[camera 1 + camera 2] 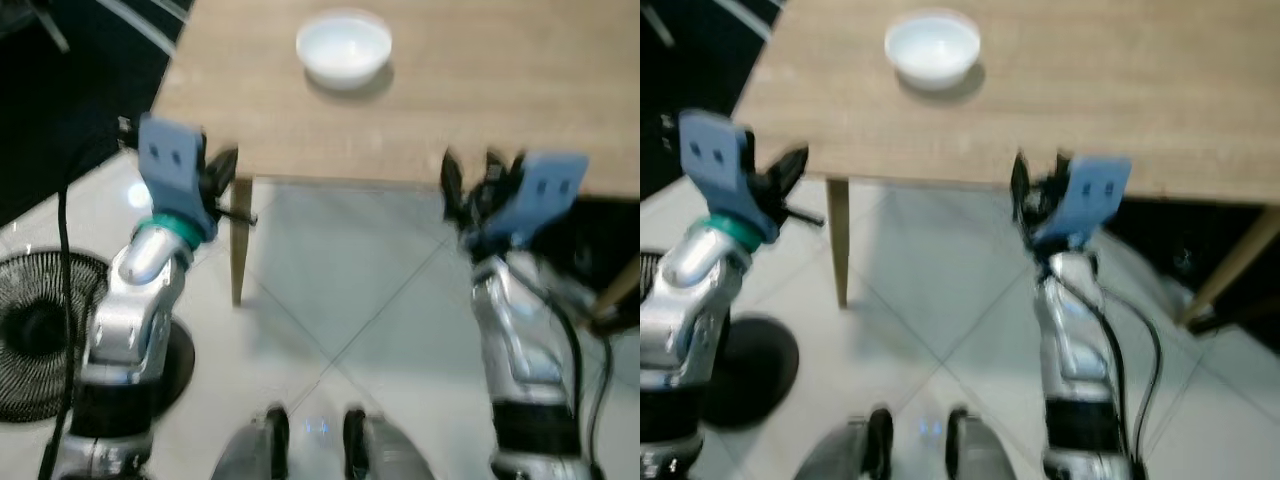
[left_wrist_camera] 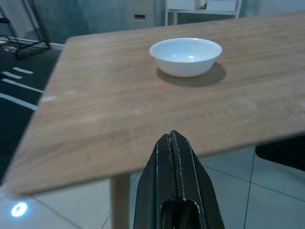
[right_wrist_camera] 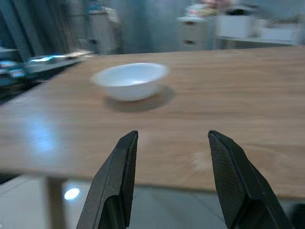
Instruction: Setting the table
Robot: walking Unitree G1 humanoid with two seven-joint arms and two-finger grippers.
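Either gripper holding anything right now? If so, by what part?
Nothing held. Left gripper is shut on nothing; right gripper is open with nothing between its fingers. Both are short of the table's near edge; the white bowl sits untouched on it.

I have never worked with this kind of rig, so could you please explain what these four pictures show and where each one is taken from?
This is a humanoid robot standing at a wooden table. Two pictures come from the two eyes of a camera on its head, looking down: you see its silver arms, its left arm on the left. The other two come from cameras on its wrists, each looking along that arm's black fingers. The left pincer has its fingers pressed together and holds nothing; the right pincer is open and also empty. Both hover at the table's near edge. On the table sits one white bowl, apparently empty. A black fan stands on the tiled floor by the left arm.
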